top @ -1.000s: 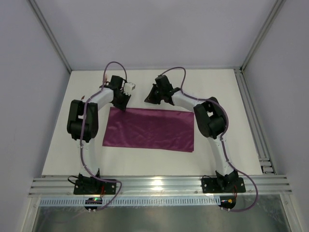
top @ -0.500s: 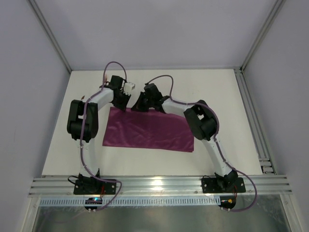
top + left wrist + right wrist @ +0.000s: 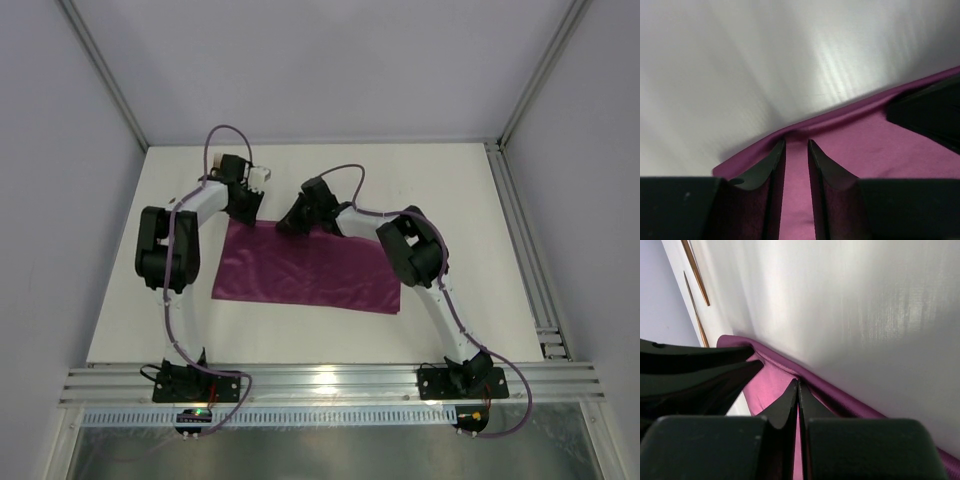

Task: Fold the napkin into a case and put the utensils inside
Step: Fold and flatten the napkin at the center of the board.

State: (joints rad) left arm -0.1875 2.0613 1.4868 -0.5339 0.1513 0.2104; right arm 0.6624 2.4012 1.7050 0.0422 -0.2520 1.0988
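The left end effector [image 3: 796, 142], jaws slightly spread, and the right end effector [image 3: 798, 384], jaws pressed together, both sit at the far folded edge of the napkin [image 3: 310, 272], which lies flat mid-surface [image 3: 450, 180], the utensils [image 3: 696, 271] beyond its far-left corner.

Napkin [image 3: 305, 272] plum-purple, plain, slight sheen; table [image 3: 450, 185] white; utensils [image 3: 695, 272] brown; walls [image 3: 300, 70] pale grey.

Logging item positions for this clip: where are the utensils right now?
The right wrist view best shows the utensils: two thin brown sticks on the table at its upper left, past the napkin, apart from it.
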